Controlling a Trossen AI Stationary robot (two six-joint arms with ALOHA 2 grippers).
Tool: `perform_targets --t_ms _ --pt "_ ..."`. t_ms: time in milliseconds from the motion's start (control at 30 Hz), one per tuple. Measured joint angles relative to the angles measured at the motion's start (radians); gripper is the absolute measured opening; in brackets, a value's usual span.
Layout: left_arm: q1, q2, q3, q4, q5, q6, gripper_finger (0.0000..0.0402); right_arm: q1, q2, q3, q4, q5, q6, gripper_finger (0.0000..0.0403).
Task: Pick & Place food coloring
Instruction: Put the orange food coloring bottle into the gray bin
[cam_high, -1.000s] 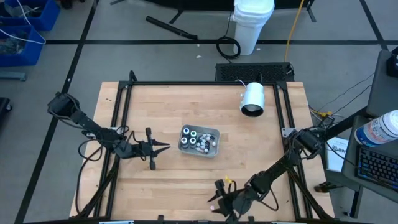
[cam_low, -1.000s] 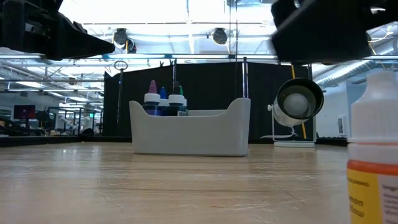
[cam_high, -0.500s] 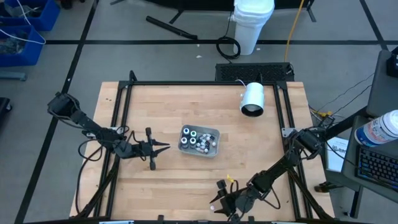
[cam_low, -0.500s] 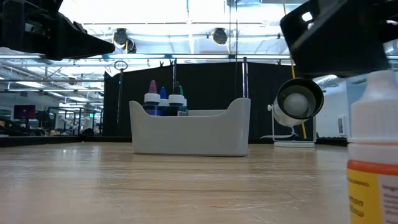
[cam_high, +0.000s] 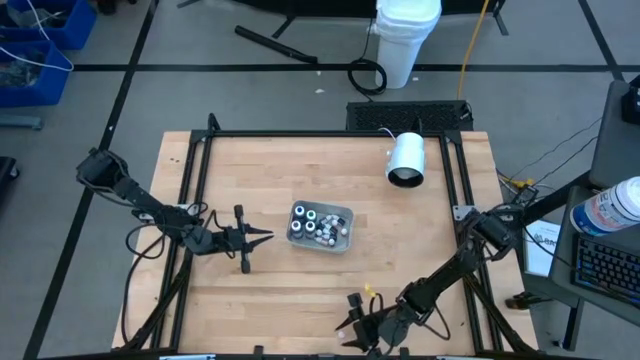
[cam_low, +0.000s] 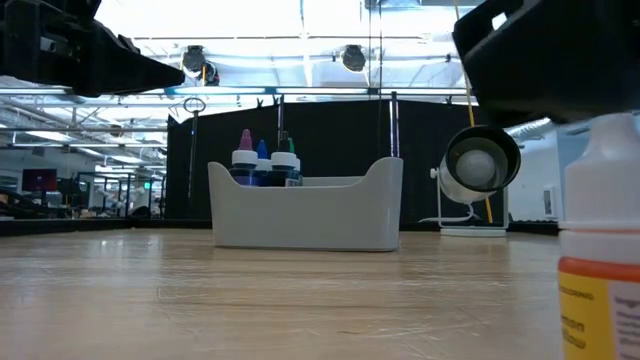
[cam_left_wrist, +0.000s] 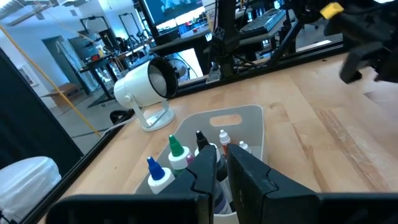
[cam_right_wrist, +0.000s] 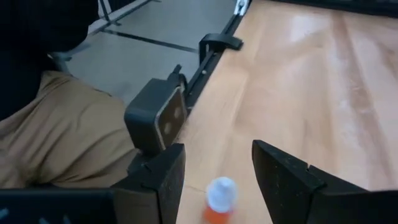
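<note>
Orange-bodied food coloring bottle (cam_right_wrist: 219, 202) with a white cap is standing upright on the wooden counter (cam_high: 420, 245), at the near edge. The right tool (cam_high: 352, 322) is hovering right over it, fingers (cam_right_wrist: 283, 177) spread apart with the bottle sitting in line with the gap between them, not touching either one. In the low view the same bottle (cam_low: 600, 235) is filling the right side of the frame with the tool's dark body hanging just above its cap.

The rest of the food coloring bottles (cam_high: 312, 224) are sitting in the grey tray (cam_high: 346, 240) near mid-counter, well apart from the right tool. Purple, blue and green tips are poking above the tray wall (cam_low: 300, 215) in the low view.

The left tool (cam_high: 262, 236) is waiting just beside the tray on its left, pointing at it, fingers (cam_left_wrist: 249, 171) nearly closed, gripping nothing.

A white lamp (cam_high: 406, 159) is standing toward the far right of the counter.
</note>
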Motion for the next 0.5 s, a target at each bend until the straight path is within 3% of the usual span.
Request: perform_targets --t_ms 167,500 --pt "0.0 0.0 0.0 -0.001 0.0 -0.004 0.0047 0.0 0.073 0.062 -0.023 -0.003 -0.02 0.0176" --pt "0.0 0.0 0.0 -0.001 0.0 -0.021 0.0047 0.0 0.073 0.066 -0.087 -0.001 0.017 0.0173"
